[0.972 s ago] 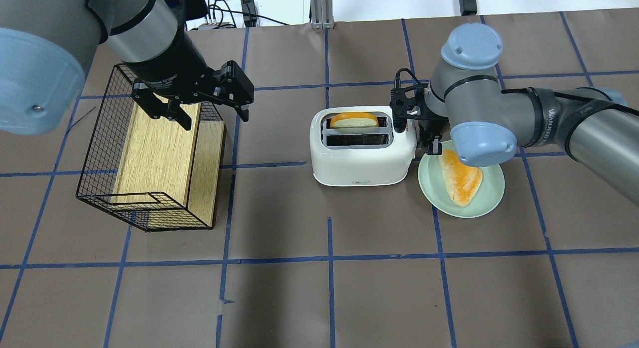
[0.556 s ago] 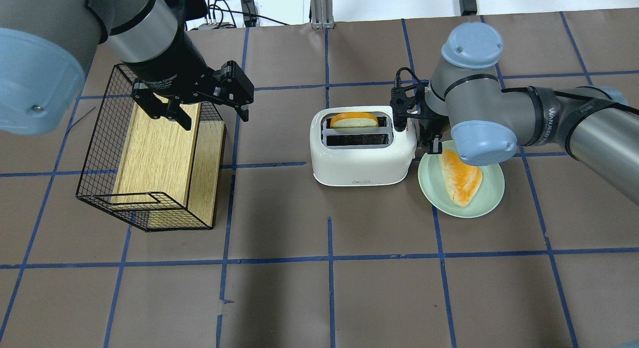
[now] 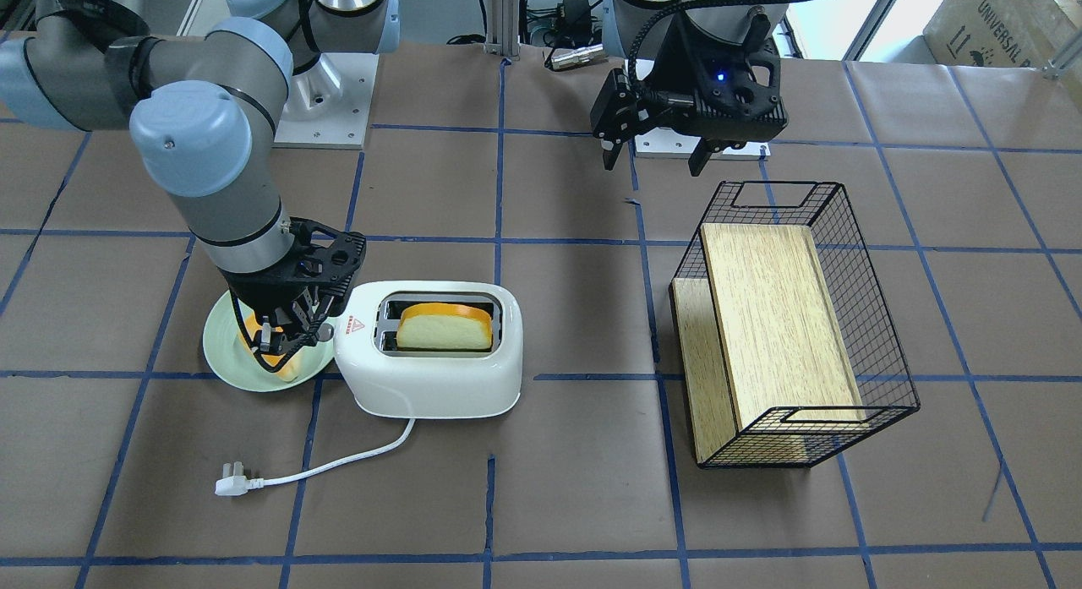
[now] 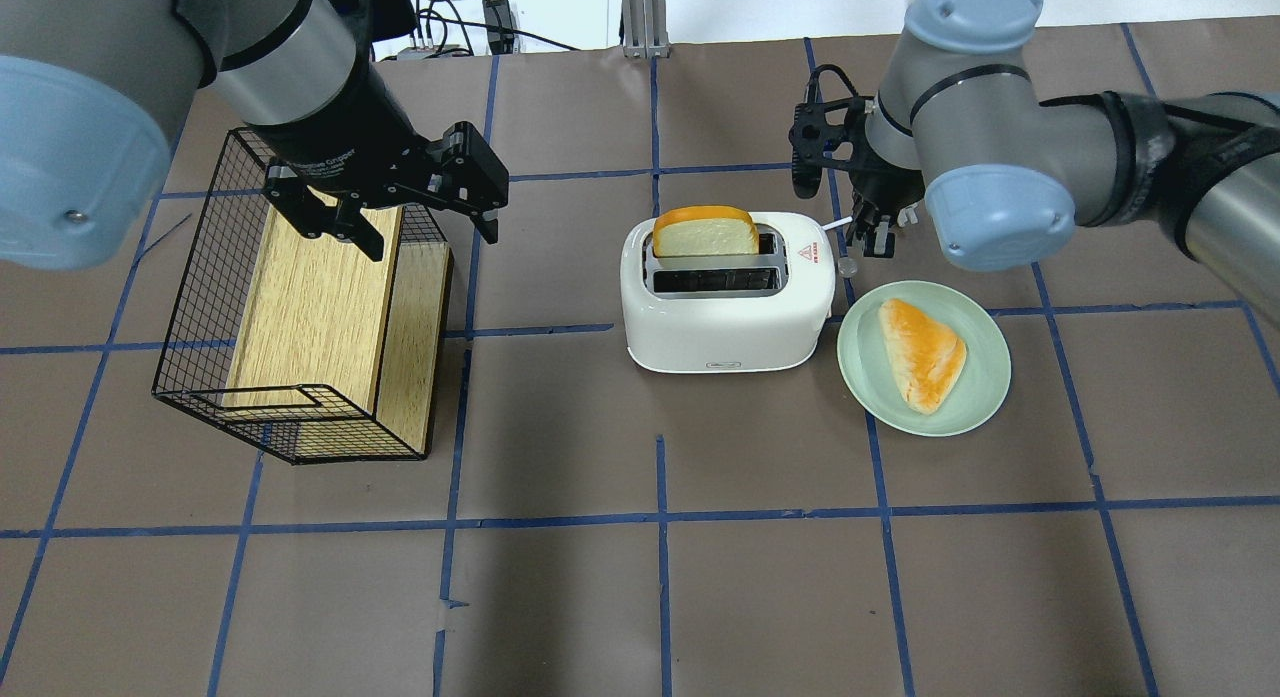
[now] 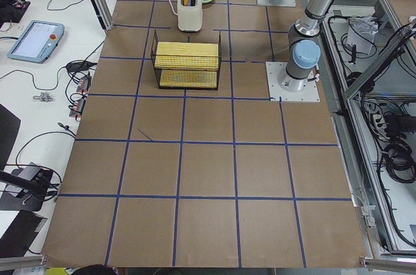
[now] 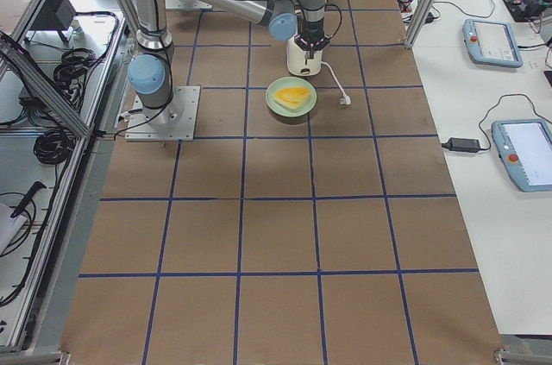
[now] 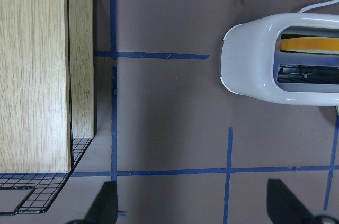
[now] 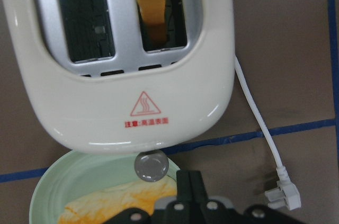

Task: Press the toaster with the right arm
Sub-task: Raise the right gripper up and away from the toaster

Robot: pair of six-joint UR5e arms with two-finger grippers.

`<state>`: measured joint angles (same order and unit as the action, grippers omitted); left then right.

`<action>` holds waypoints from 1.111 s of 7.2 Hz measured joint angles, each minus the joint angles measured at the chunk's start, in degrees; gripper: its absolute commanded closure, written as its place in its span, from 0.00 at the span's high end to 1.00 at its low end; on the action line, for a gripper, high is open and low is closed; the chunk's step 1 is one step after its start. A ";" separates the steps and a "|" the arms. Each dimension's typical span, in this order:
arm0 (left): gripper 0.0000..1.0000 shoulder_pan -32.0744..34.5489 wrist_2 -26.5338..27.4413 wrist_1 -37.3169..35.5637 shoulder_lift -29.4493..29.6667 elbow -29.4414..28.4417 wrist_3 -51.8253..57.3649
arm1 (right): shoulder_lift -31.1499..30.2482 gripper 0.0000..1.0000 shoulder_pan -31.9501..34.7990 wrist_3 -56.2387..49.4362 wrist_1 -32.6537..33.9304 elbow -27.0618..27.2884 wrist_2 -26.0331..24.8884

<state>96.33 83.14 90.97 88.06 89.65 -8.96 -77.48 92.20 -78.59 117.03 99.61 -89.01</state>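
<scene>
Toast (image 4: pixel 705 235) risen in toaster (image 4: pixel 725 322), right fingers (image 8: pixel 189 187) lifted off lever (image 8: pixel 151 166) (clenched); left fingers (image 4: pixel 360 239) splayed

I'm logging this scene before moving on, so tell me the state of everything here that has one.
Toaster: upright, one slot empty.
Bread slice: standing high out of the other slot.
Lever: nothing touching it.
Plug: unplugged, lying loose.
Plate: holding a bread wedge.
Basket: upright, wooden box inside.
Right fingers: shut, empty.
Left fingers: open, empty.
</scene>
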 measured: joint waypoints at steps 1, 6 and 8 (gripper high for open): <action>1.00 0.00 0.00 0.00 0.00 0.00 0.00 | -0.11 0.13 0.00 3.02 -2.50 -2.33 1.19; 1.00 0.00 0.00 0.00 0.00 0.00 0.00 | -4.12 0.21 -0.08 39.57 -13.98 -8.80 2.52; 1.00 0.00 0.00 0.00 0.00 0.00 0.00 | -4.87 0.25 0.11 57.17 -19.48 -12.20 2.43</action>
<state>96.33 83.14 90.97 88.07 89.65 -8.96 -82.35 92.31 -21.42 97.55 87.41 -86.58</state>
